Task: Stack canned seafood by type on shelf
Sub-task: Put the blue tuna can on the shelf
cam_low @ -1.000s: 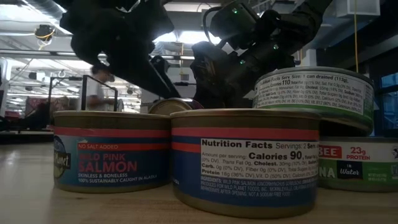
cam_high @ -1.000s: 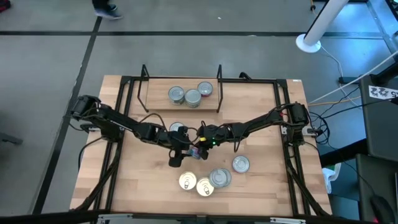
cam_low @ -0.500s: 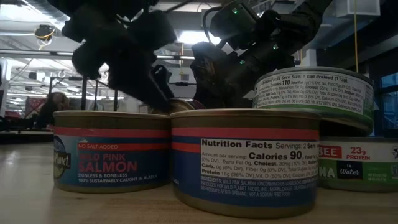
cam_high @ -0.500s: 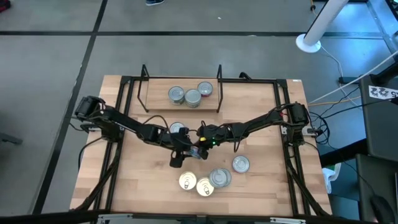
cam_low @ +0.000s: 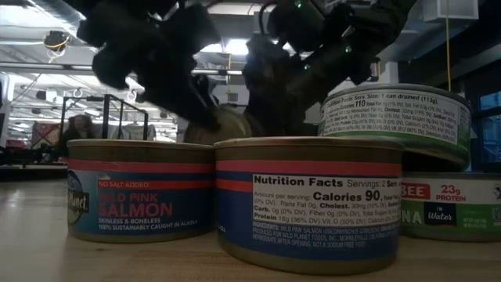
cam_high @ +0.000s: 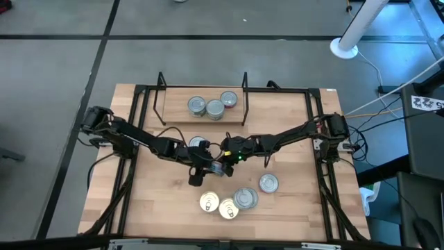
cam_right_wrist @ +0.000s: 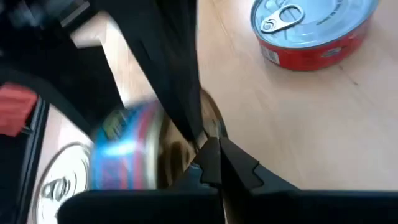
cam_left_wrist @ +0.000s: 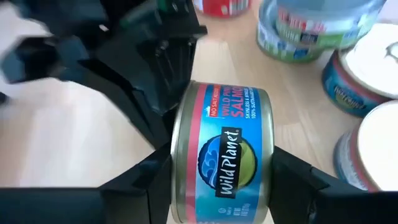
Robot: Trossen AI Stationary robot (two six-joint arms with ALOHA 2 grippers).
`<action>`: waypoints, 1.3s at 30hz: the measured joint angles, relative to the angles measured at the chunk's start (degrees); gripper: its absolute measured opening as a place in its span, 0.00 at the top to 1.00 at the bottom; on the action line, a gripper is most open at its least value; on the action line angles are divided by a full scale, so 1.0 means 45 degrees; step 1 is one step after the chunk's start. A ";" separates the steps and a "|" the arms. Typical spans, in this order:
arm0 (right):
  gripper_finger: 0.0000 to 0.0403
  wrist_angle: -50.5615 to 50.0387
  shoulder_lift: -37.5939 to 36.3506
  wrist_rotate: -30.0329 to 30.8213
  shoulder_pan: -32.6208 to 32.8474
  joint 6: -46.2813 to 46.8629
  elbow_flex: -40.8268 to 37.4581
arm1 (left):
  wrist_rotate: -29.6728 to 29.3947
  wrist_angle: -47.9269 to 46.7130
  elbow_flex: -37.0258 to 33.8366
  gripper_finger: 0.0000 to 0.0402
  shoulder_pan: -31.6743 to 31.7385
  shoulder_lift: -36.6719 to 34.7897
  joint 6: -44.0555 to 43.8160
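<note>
The left gripper [cam_left_wrist: 221,180] was near the middle of the table [cam_high: 156,201]. Its two dark fingers [cam_left_wrist: 134,186] pinched a blue and pink salmon can [cam_left_wrist: 222,152] from both sides. The can was tipped on its side, with its label facing the wrist camera.

The right gripper [cam_right_wrist: 214,163] was just beside it, its fingers pressed together and holding nothing. Its tips were right by the held can.

Two more salmon cans [cam_low: 141,190] sat near the front edge of the table, close to a stack of green-label cans [cam_low: 395,117]. A red can [cam_right_wrist: 314,31] sat on the table nearby.

The shelf [cam_high: 173,114] stood at the far side of the table. Three cans [cam_high: 214,106] were on it, close together.
</note>
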 joint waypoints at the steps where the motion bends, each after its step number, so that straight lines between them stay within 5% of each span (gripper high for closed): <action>1: 1.00 -0.0260 -0.0161 0.0016 -0.0015 -0.0169 0.0000 | -0.0138 -0.0164 0.0024 0.52 0.0000 -0.0234 0.0153; 8: 1.00 -0.2056 -0.1910 0.1207 -0.0132 -0.0972 0.0028 | -0.2677 -0.3372 0.0574 0.52 -0.0019 -0.2366 0.1383; 13: 1.00 -0.3624 -0.3391 0.1572 0.0003 -0.1911 -0.0015 | -0.6720 -0.5630 0.0658 0.52 0.0073 -0.3469 0.2224; 18: 1.00 -0.4109 -0.4398 0.1885 -0.0084 -0.2367 -0.0005 | -0.9081 -0.8653 0.0661 0.52 0.0425 -0.3970 0.2162; 23: 1.00 -0.4074 -0.4644 0.1945 -0.0051 -0.2506 -0.0005 | -0.9934 -1.0901 0.0571 0.52 0.1113 -0.3918 0.1420; 30: 1.00 -0.4114 -0.4629 0.1996 -0.0054 -0.2506 -0.0007 | -1.0617 -1.0692 -0.0548 0.51 0.2373 -0.3853 0.1230; 39: 1.00 -0.4059 -0.4629 0.2011 -0.0059 -0.2506 -0.0005 | -1.1277 -0.7517 -0.1788 0.51 0.3690 -0.3602 0.1965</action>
